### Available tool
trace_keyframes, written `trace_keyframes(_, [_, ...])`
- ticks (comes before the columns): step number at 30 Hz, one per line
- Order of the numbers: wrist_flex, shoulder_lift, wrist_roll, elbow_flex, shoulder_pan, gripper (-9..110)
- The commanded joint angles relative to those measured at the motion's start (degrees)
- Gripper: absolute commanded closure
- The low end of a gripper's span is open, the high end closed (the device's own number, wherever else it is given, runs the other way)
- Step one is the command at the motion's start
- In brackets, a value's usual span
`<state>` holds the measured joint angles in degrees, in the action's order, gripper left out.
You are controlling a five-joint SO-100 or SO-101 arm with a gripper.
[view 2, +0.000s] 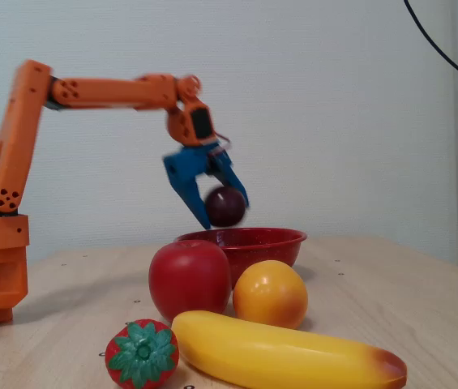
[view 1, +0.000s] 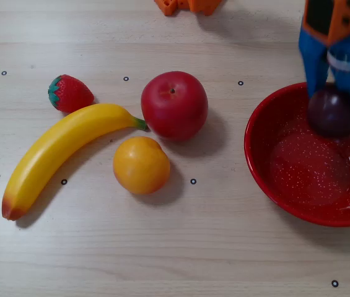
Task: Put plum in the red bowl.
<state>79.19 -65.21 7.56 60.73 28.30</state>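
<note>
Plum [view 2: 225,206] sits clamped between the blue fingers of the tool [view 2: 221,211]; I see it held in the air just above the red bowl [view 2: 245,241], clear of the rim in the fixed view. Overhead view puts plum [view 1: 331,112] over the bowl's [view 1: 262,167] far inner side. Apple [view 1: 174,105], orange fruit [view 1: 141,165], banana [view 1: 63,152] & strawberry [view 1: 69,93] lie grouped on tabletop [view 1: 175,247], left of bowl, well apart from it.
</note>
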Motion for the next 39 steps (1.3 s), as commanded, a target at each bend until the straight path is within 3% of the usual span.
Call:
trace_keyframes(1, [-0.2, 0.2, 2.5, -7.3, -3.9, 78])
trace_keyframes(9, [1.8, 5.8, 3.3, -9.8, -5.3, 49])
trace_keyframes(14, [3.8, 2.7, 1.6, -11.2, -4.9, 45])
trace_keyframes(27, [7.2, -24.9, -3.0, -5.4, -11.0, 101])
trace_keyframes(33, [0.7, -39.1, -2.4, 11.3, -18.6, 101])
trace_keyframes(39, [-18.6, -60.9, 0.4, 45.4, -25.9, 101])
